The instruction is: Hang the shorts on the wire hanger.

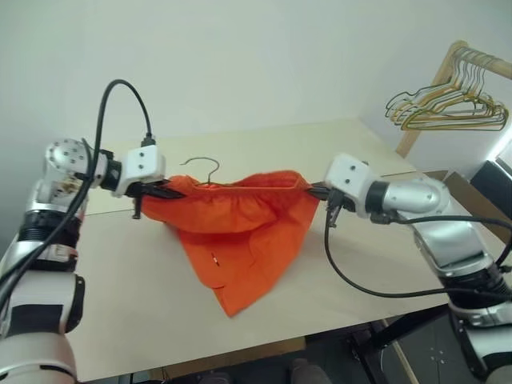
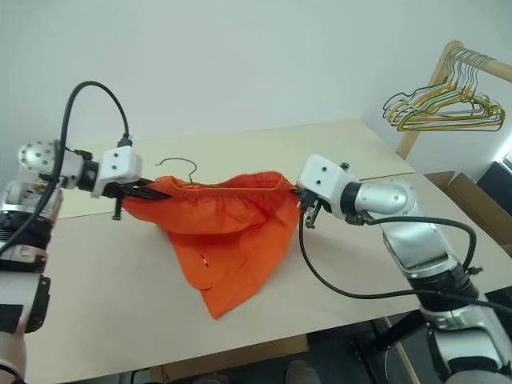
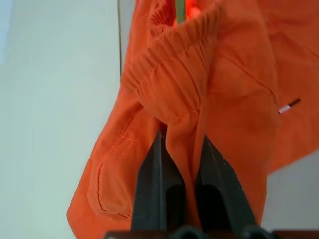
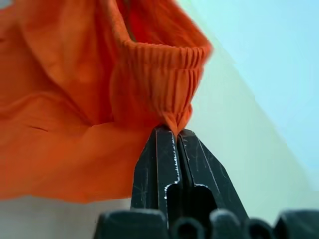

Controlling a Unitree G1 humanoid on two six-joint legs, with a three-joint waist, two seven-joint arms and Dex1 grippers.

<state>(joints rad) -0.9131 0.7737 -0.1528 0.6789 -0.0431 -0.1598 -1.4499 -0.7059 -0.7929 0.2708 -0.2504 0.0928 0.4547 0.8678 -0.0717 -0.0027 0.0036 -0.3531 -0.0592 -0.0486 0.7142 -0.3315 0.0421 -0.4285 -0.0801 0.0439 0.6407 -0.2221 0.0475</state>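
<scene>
Above the pale table (image 1: pixel 144 320), we pinch the shorts (image 1: pixel 240 232) taut between left gripper (image 1: pixel 170 192) and right gripper (image 1: pixel 310 190), both clamped on the waistband so the wire hanger (image 1: pixel 204 170) stays inside.

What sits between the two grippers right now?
The shorts, stretched by the waistband from the left gripper to the right gripper; the wire hanger hook rises behind, seen in the left eye view.

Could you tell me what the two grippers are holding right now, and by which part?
Both hold the shorts by the elastic waistband: the left gripper pinches one end, the right gripper the other, stretching it between them.
</scene>
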